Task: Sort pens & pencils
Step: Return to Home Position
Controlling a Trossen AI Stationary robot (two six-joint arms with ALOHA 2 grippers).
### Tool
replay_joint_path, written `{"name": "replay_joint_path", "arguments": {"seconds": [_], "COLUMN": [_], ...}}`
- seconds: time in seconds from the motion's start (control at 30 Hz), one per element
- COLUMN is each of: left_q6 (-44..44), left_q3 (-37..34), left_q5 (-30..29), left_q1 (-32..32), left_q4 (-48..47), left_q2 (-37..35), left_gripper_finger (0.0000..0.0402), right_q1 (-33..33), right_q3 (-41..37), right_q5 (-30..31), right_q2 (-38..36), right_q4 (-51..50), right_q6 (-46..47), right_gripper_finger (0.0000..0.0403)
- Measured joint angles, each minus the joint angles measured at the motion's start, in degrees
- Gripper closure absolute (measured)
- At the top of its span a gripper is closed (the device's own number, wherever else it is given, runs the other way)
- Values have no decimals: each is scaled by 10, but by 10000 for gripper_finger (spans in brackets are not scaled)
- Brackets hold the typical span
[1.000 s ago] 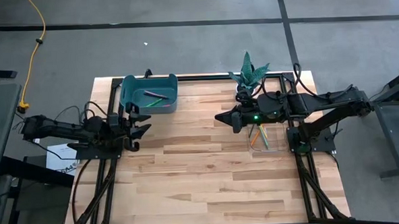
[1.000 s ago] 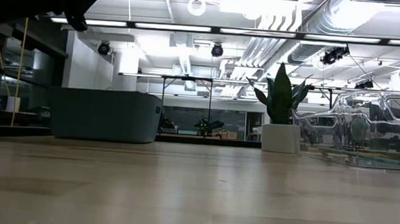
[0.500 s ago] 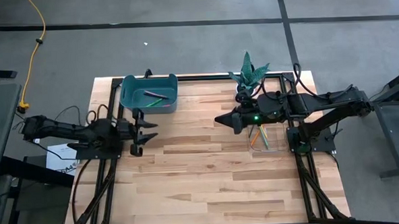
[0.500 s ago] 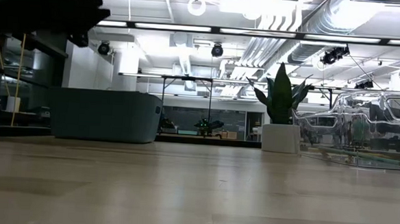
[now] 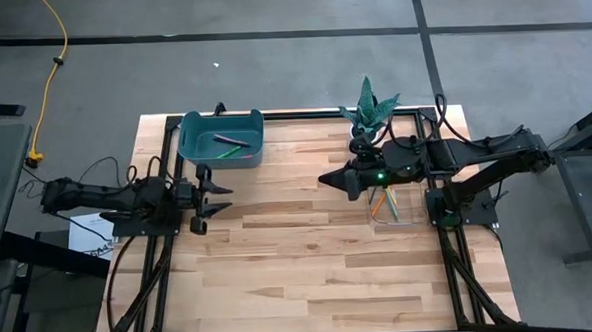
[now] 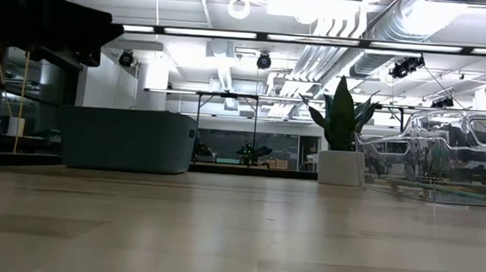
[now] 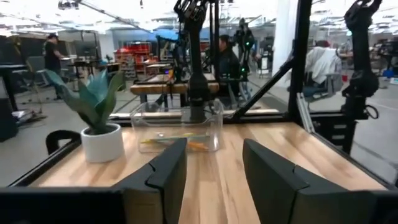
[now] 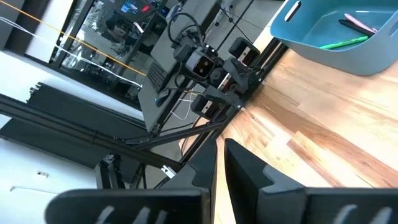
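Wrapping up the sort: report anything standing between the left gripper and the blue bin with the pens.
Nothing visible does. The left gripper, jaws open and empty, hangs over the bare table close to the blue bin, where the green pen and pink pen lie. The right gripper waits farther across.

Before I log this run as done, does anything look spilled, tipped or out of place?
Nothing stands out. The pens lie in the blue bin, the pencils in the clear box, the plant stands upright, and no sticks lie loose on the table.
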Motion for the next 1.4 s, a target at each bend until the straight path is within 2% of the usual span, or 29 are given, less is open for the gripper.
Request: {"name": "replay_joint_path", "arguments": {"seconds": [0.13,0.27,0.5,0.6,0.73,0.87,1.07,1.2,1.3,1.4], "left_q6": [-3,-19,-24,-30,-36,-60,-104,-119,-120,-120], "left_q3": [0,0,0,0,0,1,1,1,1,1], "left_q5": [20,32,36,46,45,40,62,63,62,62], "left_q1": [0,0,0,0,0,0,0,0,0,0], "left_q4": [-15,-76,-113,-126,-143,-157,-162,-162,-161,-161], "left_q2": [-16,-22,-23,-23,-37,-46,-43,-43,-43,-43], "left_gripper_finger": [257,257,257,257,257,257,257,256,256,256], "right_q1": [3,7,4,4,10,27,75,112,129,134], "right_q3": [0,0,0,0,-1,0,0,-14,-47,-109], "right_q5": [-10,-22,-35,-59,-119,-143,-121,-112,-111,-111], "right_q2": [0,0,0,-6,-31,-92,-198,-239,-269,-306], "right_q4": [0,-14,-12,2,44,104,102,91,51,64], "right_q6": [-12,-40,-6,-15,-78,-186,-353,-449,-477,-476], "right_gripper_finger": [381,381,381,381,381,381,381,381,381,381]}}
